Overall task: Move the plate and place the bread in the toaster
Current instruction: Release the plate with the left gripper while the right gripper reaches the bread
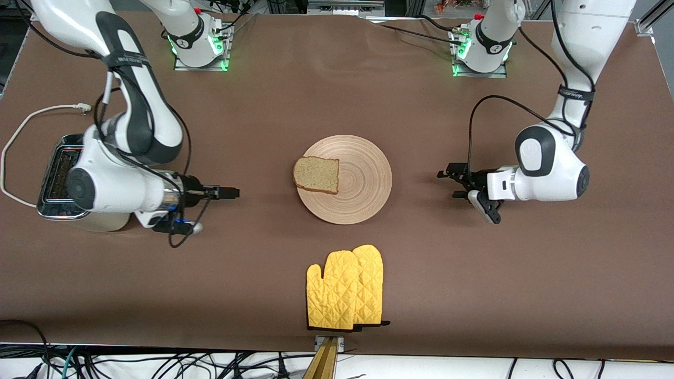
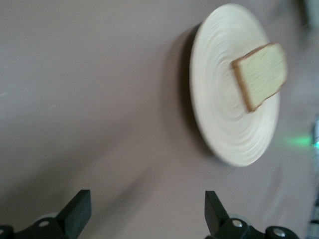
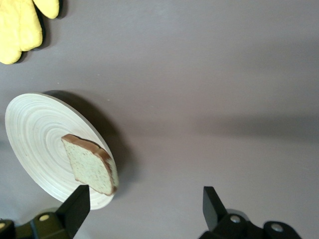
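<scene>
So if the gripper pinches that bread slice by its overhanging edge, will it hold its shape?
Probably not rigidly: the bread looks thin and soft, so may sag. Likely light. Overhanging the plate rim toward the right gripper, it offers a grasp edge.

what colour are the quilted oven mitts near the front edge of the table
The quilted oven mitts are bright yellow with dark trim, clearest in the front view.

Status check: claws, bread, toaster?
Both claws open, empty: left claw and right claw flank the plate. Bread on plate. Toaster under right arm.
</scene>
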`<state>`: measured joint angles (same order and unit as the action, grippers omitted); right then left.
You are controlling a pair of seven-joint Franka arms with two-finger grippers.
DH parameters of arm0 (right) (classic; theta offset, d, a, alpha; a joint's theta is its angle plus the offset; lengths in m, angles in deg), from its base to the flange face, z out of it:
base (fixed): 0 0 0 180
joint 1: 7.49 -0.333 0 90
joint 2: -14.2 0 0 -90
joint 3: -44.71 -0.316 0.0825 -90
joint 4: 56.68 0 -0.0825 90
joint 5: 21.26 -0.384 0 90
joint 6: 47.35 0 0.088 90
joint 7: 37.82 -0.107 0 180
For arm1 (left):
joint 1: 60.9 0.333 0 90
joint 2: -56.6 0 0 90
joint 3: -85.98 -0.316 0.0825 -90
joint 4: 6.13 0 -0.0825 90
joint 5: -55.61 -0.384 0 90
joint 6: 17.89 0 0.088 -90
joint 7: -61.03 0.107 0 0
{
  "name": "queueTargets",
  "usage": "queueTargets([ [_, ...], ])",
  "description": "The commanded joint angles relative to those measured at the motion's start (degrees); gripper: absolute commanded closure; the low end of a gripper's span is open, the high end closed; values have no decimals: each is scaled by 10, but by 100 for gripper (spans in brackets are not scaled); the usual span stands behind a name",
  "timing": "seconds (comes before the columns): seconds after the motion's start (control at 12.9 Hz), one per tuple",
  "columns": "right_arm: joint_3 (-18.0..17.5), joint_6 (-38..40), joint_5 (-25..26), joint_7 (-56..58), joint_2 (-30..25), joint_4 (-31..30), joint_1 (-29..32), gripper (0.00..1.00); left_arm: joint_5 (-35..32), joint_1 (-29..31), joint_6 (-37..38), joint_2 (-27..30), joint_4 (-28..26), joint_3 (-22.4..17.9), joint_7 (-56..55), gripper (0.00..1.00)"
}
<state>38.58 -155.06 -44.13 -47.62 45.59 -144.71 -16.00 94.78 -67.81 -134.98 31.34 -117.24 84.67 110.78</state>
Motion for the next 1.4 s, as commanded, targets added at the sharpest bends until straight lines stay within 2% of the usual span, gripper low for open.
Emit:
queueTargets([
  [0.0, 2, -35, -19, -26, 24, 1, -34, 0, -127, -8, 0, 50, 5, -2, -121, 0],
  [0.23, 2, -79, -19, -77, 48, 1, -87, 0, -239, -17, 32, 100, 5, 17, -278, 0],
  [0.47, 3, -112, -17, -121, 69, 0, -128, 0, -352, -16, 113, 160, 57, 60, -464, 0],
  [0.62, 4, -132, -16, -142, 78, -6, -146, 0, -361, -15, 173, 182, 112, 83, -579, 0],
  [0.7, 4, -140, -15, -144, 81, -13, -154, 0, -362, -14, 226, 196, 148, 83, -631, 0],
  [0.78, 5, -152, -13, -146, 81, -24, -162, 0, -367, -14, 270, 203, 190, 79, -652, 0],
  [0.85, 5, -163, -13, -146, 81, -35, -169, 0, -381, -15, 280, 230, 199, 76, -642, 0],
  [1.01, 5, -171, -11, -146, 80, -53, -172, 0, -389, -14, 276, 272, 188, 52, -593, 0],
  [1.16, 6, -165, -9, -145, 73, -64, -172, 0, -421, -9, 253, 276, 179, 26, -520, 0],
  [1.32, 7, -165, -9, -146, 64, -77, -172, 0, -426, -5, 252, 274, 176, -28, -511, 0],
])
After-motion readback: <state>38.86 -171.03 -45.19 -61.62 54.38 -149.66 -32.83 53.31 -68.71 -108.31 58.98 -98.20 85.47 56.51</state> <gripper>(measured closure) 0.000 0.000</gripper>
